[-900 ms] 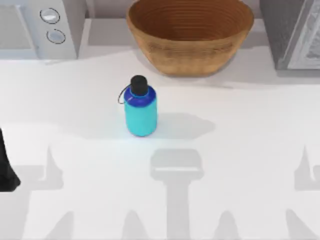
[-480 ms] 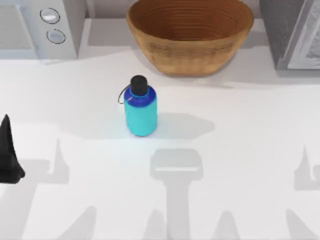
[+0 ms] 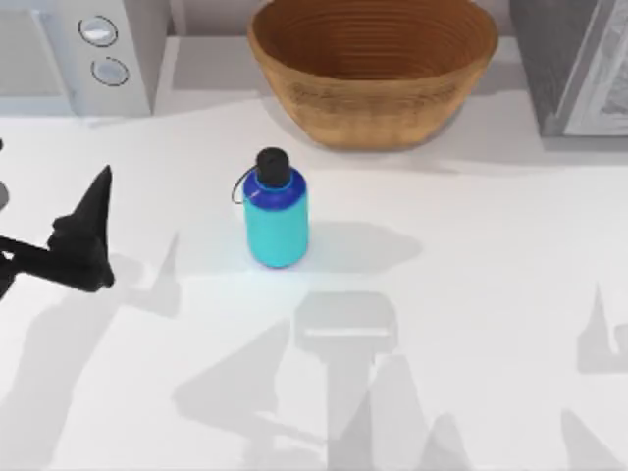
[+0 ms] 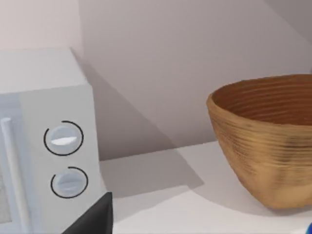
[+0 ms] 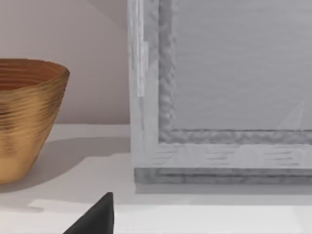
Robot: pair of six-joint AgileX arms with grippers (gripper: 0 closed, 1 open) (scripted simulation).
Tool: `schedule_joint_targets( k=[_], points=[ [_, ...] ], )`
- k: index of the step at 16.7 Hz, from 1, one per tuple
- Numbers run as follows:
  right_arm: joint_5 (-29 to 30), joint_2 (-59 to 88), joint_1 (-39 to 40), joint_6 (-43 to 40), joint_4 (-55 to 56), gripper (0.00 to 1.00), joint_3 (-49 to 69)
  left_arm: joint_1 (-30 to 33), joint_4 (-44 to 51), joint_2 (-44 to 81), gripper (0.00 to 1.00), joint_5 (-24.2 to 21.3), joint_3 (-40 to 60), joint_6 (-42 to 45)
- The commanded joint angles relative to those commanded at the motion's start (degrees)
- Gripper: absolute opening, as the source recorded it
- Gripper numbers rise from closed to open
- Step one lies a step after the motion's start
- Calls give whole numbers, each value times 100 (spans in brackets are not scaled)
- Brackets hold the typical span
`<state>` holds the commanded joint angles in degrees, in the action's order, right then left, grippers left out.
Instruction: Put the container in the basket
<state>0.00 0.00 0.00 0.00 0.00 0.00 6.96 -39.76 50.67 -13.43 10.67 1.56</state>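
Left tool (image 3: pixel 83 235): at the table's (image 3: pixel 471 314) 9 o'clock edge, dark finger pointing toward 12; open or closed, cannot tell.
Container (image 3: pixel 276 209): upright near table centre, at 3 o'clock from the left tool, well apart.
Basket (image 3: pixel 373 69): at 12 o'clock, beyond the container.
Surroundings: microwave (image 3: pixel 78 54) at 10 o'clock, grey appliance (image 3: pixel 574 64) at 2 o'clock.
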Motion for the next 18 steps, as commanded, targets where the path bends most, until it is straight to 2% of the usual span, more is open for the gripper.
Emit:
schedule_joint_targets(
  k=[6, 10, 14, 18],
  points=[
    [0, 0, 0, 0, 0, 100, 0, 436, -2670, 3799, 100, -877, 656, 160],
    [0, 0, 0, 0, 0, 100, 0, 687, -4137, 5869, 100, -1366, 1043, 227],
    [0, 0, 0, 0, 0, 100, 0, 860, -5100, 7131, 100, -1694, 1325, 255],
    [0, 0, 0, 0, 0, 100, 0, 909, -5363, 7446, 100, -1786, 1410, 259]
  ],
)
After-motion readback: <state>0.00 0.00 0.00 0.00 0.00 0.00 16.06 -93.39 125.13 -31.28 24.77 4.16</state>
